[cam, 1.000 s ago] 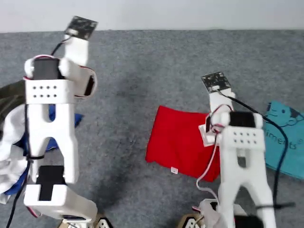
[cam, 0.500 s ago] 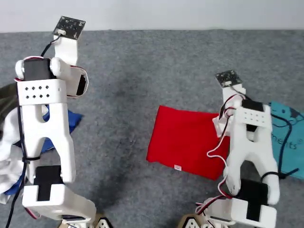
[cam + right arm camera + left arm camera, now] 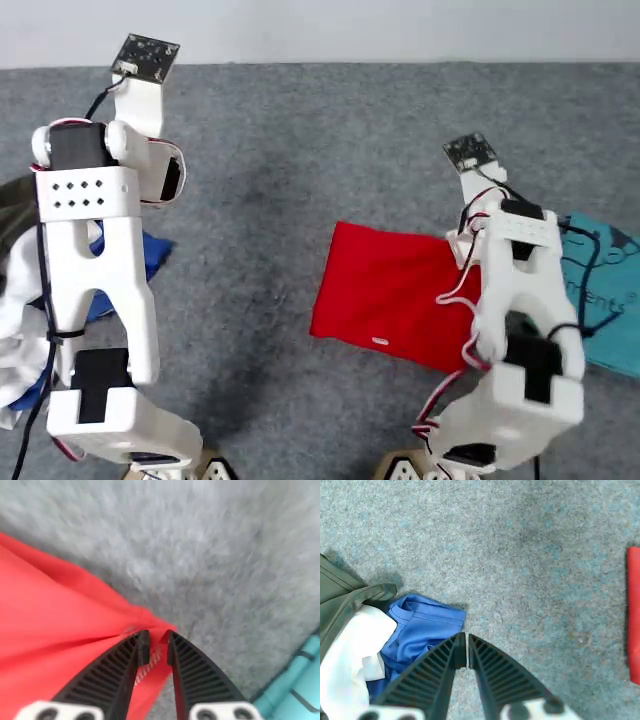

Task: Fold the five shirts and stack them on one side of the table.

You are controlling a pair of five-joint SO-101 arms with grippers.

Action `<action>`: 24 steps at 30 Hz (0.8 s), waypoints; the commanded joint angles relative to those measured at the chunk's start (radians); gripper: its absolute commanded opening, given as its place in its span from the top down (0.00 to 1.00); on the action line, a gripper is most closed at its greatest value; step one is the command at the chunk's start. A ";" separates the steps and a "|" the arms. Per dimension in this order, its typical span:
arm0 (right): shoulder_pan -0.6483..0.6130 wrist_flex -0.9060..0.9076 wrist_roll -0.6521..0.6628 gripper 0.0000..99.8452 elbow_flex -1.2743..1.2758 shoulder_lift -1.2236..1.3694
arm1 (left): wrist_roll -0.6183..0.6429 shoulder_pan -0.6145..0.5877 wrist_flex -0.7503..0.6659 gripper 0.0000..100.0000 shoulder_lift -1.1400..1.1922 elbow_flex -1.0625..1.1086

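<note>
- Gray, felt-like table (image 3: pixel 300 150) runs back to a pale wall (image 3: pixel 400 30) along the far edge in the high view.
- At the far left, an olive shirt (image 3: pixel 340 590) lies crumpled, with part of it under the cloth heaped beside it.
- Against it sits a white shirt (image 3: pixel 347 655), bunched and unfolded and overlapping the olive one.
- Touching the white one is a blue shirt (image 3: pixel 420 625), also rumpled, with a stitched edge turned toward the bare table.
- The left arm (image 3: pixel 95 250) stands over this heap in the high view and covers much of it.
- The left claw (image 3: pixel 466 642) hangs above bare table just beside the blue shirt's edge. Its jaws are pressed together with only a hairline slit between them, and they grip nothing.
- A wide stretch of gray table separates the heap from the next shirt.
- The red shirt (image 3: pixel 385 295) lies right of centre as a flat, rough rectangle, with a small white tag (image 3: pixel 383 341) by its near edge.
- The right arm (image 3: pixel 520 300) reaches over the red shirt's right side.
- The right claw (image 3: pixel 157 640) is at the red shirt's far right corner. Its jaws are drawn almost together, with the corner of red cloth at their tips but not gripped. The cloth rises in a ridge toward the tips.
- The teal shirt (image 3: pixel 615 330) lies flat at the right edge with a dark print on it, partly behind the right arm. Gray table shows between it and the red corner.
</note>
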 commanded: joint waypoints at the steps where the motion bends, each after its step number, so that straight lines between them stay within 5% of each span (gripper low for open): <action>1: 0.054 0.090 0.021 0.92 -0.137 0.010 | 0.006 -0.011 0.018 0.98 -0.058 -0.008; 14: -0.120 0.668 -0.012 0.92 -0.384 -0.182 | 0.008 -0.026 0.018 0.98 -0.058 -0.008; 24: -0.093 0.714 -0.132 0.92 -0.284 0.027 | 0.009 -0.028 0.018 0.98 -0.058 -0.008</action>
